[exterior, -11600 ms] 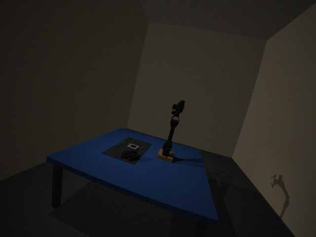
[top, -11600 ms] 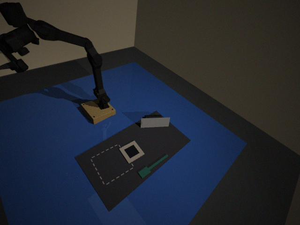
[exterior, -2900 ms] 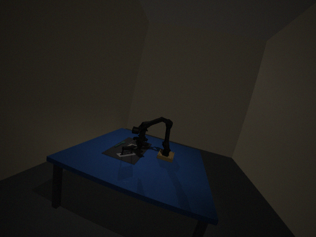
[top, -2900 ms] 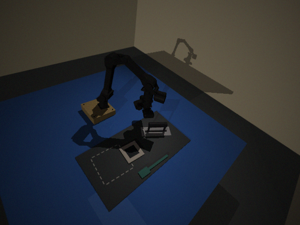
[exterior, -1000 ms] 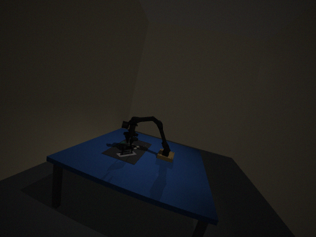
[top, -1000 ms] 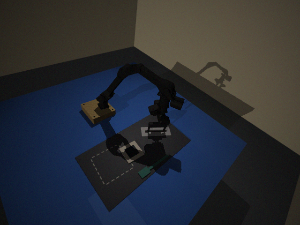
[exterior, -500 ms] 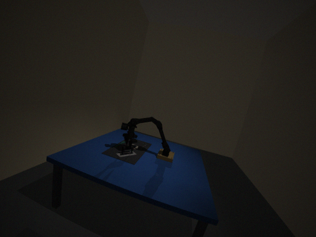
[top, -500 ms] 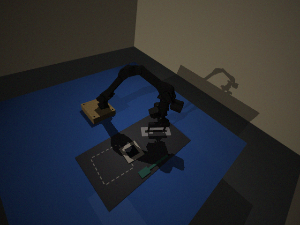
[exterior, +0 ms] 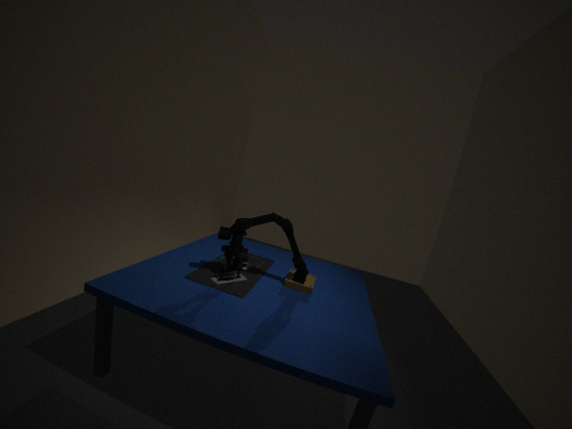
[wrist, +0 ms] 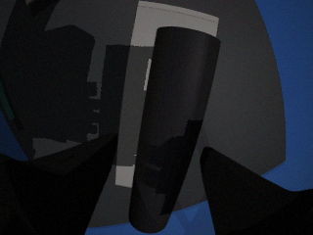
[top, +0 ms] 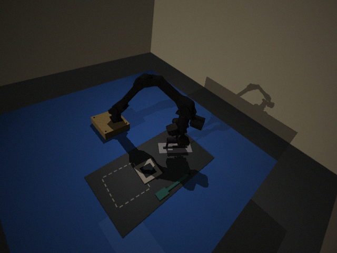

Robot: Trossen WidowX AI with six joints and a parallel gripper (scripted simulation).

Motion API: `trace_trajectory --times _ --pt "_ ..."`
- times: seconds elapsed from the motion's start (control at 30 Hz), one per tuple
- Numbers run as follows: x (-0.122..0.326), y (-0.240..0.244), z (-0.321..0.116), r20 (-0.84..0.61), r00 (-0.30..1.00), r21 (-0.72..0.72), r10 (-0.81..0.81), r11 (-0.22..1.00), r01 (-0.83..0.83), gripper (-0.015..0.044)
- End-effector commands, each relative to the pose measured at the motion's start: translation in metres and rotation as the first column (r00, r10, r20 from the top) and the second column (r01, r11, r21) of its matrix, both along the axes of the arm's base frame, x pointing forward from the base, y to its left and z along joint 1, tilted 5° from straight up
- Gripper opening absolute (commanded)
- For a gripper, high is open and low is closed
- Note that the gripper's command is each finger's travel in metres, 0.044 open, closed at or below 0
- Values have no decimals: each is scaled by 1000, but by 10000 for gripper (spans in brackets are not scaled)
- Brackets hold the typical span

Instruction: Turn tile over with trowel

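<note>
The trowel (top: 161,149) (exterior: 240,280) (wrist: 145,20) is a pale flat blade with a thick black bar handle (top: 170,139) (wrist: 183,73). It lies on the dark mat (top: 122,223). My gripper (top: 180,141) (wrist: 160,148) is open, low over the trowel. In the wrist view its fingers stand on either side of the handle, with a gap at the left and a narrower one at the right. The tile (top: 145,179), pale-bordered with a dark marked centre, lies flat, marked side up, across the right edge of the dashed outline (top: 103,178).
A green spatula-like tool (top: 162,193) (wrist: 7,103) lies along the mat's front edge. The arm rises from a wooden base block (top: 107,126) (exterior: 298,285) on the blue table (top: 62,163) (exterior: 300,332). The arm's shadow falls over part of the tile and mat.
</note>
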State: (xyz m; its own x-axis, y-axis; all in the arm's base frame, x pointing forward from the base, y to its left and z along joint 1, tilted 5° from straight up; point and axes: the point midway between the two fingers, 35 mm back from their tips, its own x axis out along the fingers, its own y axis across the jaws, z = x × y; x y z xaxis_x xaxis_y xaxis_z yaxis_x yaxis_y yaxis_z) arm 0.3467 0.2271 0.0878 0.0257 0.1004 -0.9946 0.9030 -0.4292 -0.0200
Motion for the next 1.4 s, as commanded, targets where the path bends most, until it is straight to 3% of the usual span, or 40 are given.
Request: trace_trajectory --times 0.0,0.2,0.83,1.37 --pt "-1 0 -5 -7 1000 0 -3 1000 3 191" --pt "-1 0 -5 -7 1000 0 -3 1000 3 132" --pt "-1 0 -5 -6 1000 0 2 1000 -2 130" --pt "-1 0 -5 36 899 -19 436 900 -436 130"
